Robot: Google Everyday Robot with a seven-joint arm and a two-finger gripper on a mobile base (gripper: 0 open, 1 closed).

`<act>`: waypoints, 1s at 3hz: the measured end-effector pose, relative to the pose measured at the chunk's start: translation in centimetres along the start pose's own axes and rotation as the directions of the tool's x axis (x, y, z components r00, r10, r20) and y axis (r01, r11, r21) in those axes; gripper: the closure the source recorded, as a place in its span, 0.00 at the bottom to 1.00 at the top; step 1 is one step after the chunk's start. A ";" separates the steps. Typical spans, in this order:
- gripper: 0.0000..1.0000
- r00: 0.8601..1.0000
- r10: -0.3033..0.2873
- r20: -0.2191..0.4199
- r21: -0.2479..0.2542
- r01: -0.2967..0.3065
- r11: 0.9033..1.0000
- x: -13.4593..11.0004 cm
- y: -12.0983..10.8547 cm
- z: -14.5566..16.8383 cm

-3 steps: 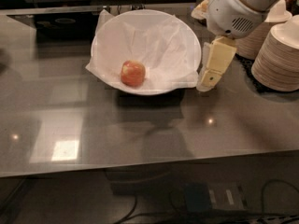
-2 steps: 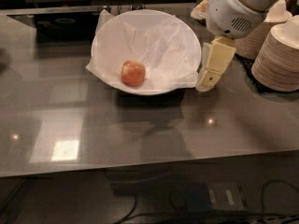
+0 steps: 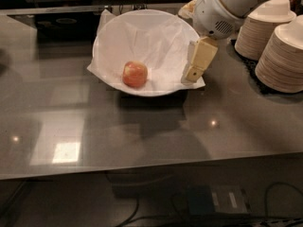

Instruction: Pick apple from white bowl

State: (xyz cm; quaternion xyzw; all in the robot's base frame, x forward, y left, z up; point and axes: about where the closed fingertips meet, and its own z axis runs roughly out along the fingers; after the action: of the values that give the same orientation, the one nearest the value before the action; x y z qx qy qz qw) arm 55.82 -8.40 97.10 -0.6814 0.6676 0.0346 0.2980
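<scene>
Currently: apple unpicked, 0 of 1 lifts done

Item 1, apple (image 3: pixel 135 74): small, red-orange with yellow patches, resting low in the white bowl (image 3: pixel 156 30), left of centre on the crinkled paper lining. Nothing touches it.

Item 2, gripper (image 3: pixel 198 63): cream-coloured, pointing down at the bowl's right rim, over a paper corner, well apart from the apple. Whether it is spread or closed cannot be told.

Item 3, 2 stacks of beige paper bowls (image 3: pixel 277 56): right of the gripper, on the grey countertop (image 3: pixel 94 126).

Outstanding, by judgement: reach across to the apple, grasp it, lift it clear.
</scene>
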 end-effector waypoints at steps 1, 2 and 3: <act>0.00 0.994 -0.031 0.105 -0.001 0.031 1.000 -1.7 -2.4 2.5; 0.00 0.980 -0.034 0.198 -0.011 0.037 0.999 -2.4 -3.9 5.1; 0.10 0.966 -0.024 0.259 -0.036 0.034 0.999 -2.8 -4.5 7.3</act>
State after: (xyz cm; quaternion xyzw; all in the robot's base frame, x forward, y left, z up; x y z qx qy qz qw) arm 62.29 -2.96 94.02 -0.6867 0.6121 0.1323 0.3692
